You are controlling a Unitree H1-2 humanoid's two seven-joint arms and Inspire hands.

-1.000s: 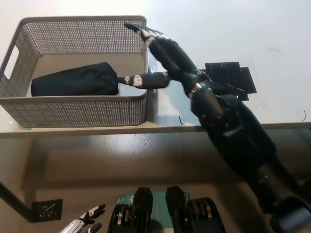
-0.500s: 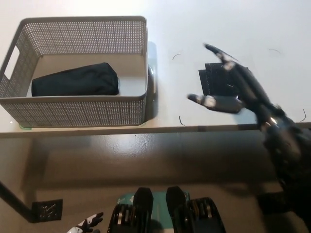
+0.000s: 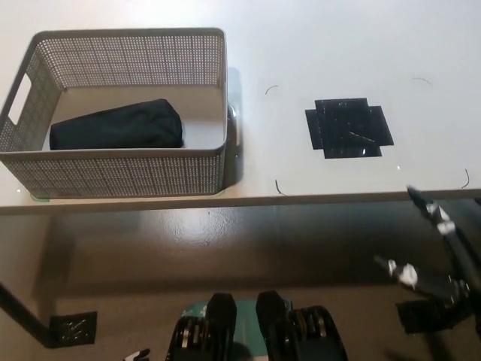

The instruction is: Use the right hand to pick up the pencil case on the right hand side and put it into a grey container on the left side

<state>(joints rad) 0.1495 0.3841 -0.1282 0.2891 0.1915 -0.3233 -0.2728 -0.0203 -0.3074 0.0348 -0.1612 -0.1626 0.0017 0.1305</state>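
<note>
A black pencil case (image 3: 116, 125) lies inside the grey mesh container (image 3: 120, 171) at the left of the white table. My black right hand (image 3: 440, 252) hangs low at the picture's right, below the table's front edge, open with its fingers spread and holding nothing. Only a tip of my white left hand (image 3: 137, 353) peeks in at the bottom edge, too little to judge.
A black square patch (image 3: 348, 128) is stuck to the table (image 3: 316, 45) right of the container. The table's front edge (image 3: 248, 200) runs across the middle, with brown floor below it. A small dark marker (image 3: 73, 326) lies on the floor at lower left.
My right hand has drawn back from over the table, right and down, to below the front edge. The pencil case stays in the container. The left hand has slid almost out of view.
</note>
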